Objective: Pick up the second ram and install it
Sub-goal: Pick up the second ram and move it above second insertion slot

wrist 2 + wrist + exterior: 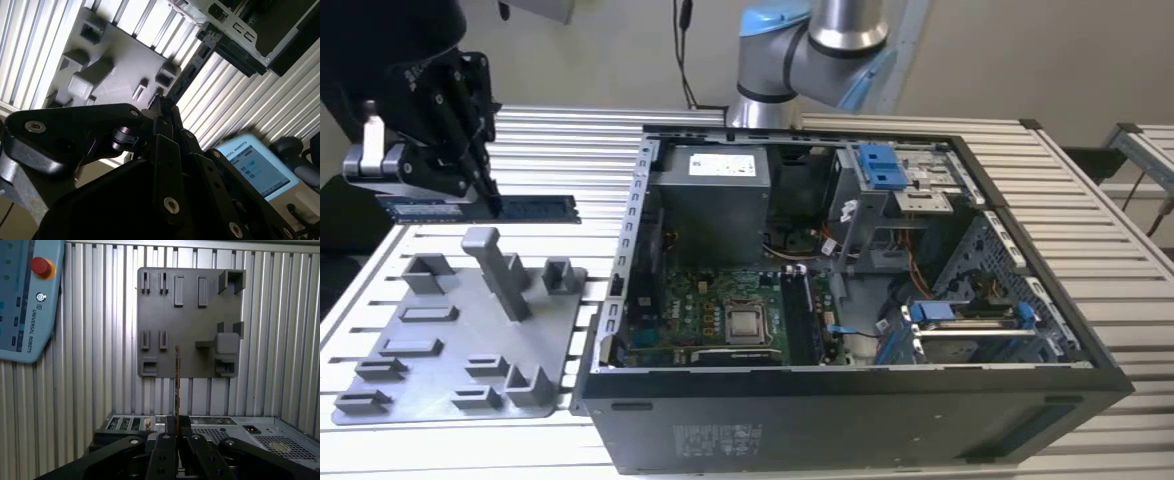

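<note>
tool (488,200): I see it clamped on the ram (540,208)
risk: thin grip, it might twist or slip
snag: tray (454,340) post (494,275) off to the side of the tool

Slatted metal table (1074,190), pale wall (1027,60)

In the exterior view, the black end effector (490,203) clamps the long, thin, blue-green memory stick (540,208) and covers part of its length. In the first wrist view the stick stands edge-on, its faces hidden. The pale blue teach pendant (25,300) runs off that view's edge. Its screen (250,167) is blurred in the second wrist view.
</note>
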`<action>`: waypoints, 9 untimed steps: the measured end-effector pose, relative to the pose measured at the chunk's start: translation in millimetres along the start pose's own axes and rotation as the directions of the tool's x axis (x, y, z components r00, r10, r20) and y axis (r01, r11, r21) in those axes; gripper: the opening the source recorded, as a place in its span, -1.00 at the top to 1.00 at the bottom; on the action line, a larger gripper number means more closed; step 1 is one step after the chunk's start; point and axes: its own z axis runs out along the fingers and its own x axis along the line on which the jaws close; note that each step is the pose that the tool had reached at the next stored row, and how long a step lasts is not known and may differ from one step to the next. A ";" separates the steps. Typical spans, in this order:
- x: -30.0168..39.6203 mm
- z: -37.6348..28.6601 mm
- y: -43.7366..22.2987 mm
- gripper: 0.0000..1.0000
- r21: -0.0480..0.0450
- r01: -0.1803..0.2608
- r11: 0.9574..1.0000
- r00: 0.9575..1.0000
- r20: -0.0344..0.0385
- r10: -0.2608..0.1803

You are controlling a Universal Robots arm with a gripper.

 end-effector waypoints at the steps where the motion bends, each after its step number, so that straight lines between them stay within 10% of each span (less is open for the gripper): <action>1: 0.0 0.0 -2.0 0.72 0.000 0.000 1.000 1.000 0.000 0.000; 9: 0.2 0.3 -23.5 0.72 0.000 0.000 1.000 1.000 0.000 0.000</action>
